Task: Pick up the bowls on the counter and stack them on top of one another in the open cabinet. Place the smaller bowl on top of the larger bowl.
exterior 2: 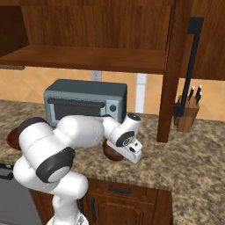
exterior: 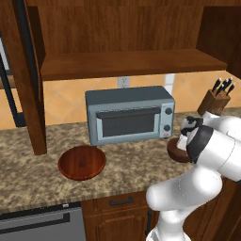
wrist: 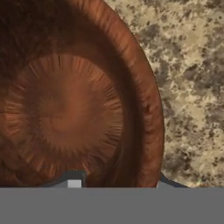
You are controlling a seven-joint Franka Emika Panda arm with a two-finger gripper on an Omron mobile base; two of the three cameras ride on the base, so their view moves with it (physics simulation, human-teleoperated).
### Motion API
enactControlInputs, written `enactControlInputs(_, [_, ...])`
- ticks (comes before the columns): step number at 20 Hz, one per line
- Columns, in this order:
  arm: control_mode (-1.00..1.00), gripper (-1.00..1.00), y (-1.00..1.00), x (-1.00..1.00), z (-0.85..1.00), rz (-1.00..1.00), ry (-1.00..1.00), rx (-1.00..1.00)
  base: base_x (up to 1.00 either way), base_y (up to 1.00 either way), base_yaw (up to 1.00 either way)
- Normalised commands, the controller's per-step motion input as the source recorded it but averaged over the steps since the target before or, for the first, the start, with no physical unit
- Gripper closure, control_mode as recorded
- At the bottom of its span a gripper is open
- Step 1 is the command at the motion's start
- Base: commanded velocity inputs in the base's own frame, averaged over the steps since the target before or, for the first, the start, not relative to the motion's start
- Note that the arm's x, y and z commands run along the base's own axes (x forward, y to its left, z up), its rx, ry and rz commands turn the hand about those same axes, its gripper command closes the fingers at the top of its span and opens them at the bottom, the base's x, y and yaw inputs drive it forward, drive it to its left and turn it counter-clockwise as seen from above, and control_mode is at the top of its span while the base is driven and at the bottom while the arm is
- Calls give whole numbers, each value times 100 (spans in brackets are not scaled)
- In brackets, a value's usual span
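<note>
Gripper (wrist: 118, 183) was down over the smaller bowl (wrist: 74, 100), hand camera looking straight into it. One finger tip (wrist: 72, 180) sat inside the bowl at about 6 o'clock of the well, the other showed outside the rim at about 5 o'clock, over the counter (wrist: 192, 87). So the jaws stood apart, straddling the bowl wall; could not tell if they were pressing on it. Bowl rested on the granite, dark brown, deep, ribbed grain inside.

Left base view: smaller bowl (exterior: 176, 151) mostly hidden behind the white arm, at 4 o'clock from the toaster oven (exterior: 129, 114). Larger bowl (exterior: 82, 162) lay flat on the counter (exterior: 28, 164) at 7 o'clock from the oven, well apart from the small one. Open cabinet (exterior: 127, 63) shelf ran above the oven. Knife block (exterior: 214, 101) stood at 2 o'clock from the arm's wrist.

Right base view: hand (exterior 2: 127, 143) tilted down on the smaller bowl (exterior 2: 110, 152), in front of the toaster oven (exterior 2: 85, 101) at its 5 o'clock. Larger bowl (exterior 2: 12, 137) peeked out behind the arm's elbow at far left. Cabinet shelf (exterior 2: 88, 57) overhead, knife block (exterior 2: 186, 115) at 3 o'clock past a wooden post.
</note>
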Motion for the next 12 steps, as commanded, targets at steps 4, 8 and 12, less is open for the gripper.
enactControlInputs(4, [-100,100,8,-10,12,0,-4,0,0,0,0])
enactControlInputs(8, [-100,100,33,-53,74,0,-10,0,0,0,0])
enactControlInputs(12, [-100,100,36,-75,87,0,-5,0,0,0,0])
